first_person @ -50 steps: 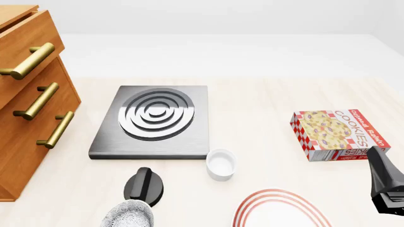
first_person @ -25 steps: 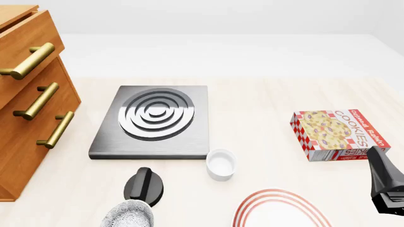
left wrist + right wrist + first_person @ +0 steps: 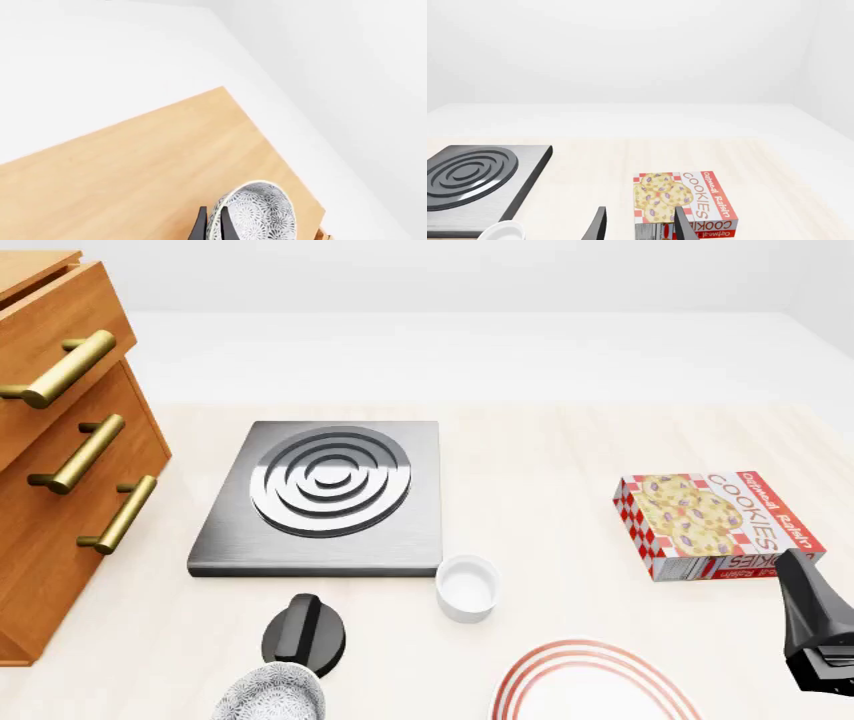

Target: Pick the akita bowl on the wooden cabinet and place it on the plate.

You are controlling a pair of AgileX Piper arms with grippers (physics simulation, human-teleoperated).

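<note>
The akita bowl, white with a dark lacy pattern, shows over the bare top of the wooden cabinet in the left wrist view. My left gripper is shut on its rim, one finger inside and one outside. In the front view another bowl stands on the table at the bottom edge, right of the cabinet, in front of the stove's black knob. I cannot tell whether the first bowl touches the wood. The plate with red rings lies at the front, cut off by the frame. My right gripper is open and holds nothing.
A grey square stove with silver rings lies mid-table. A small white ramekin stands at its front right corner. A cookies box lies on the right, just beyond my right gripper.
</note>
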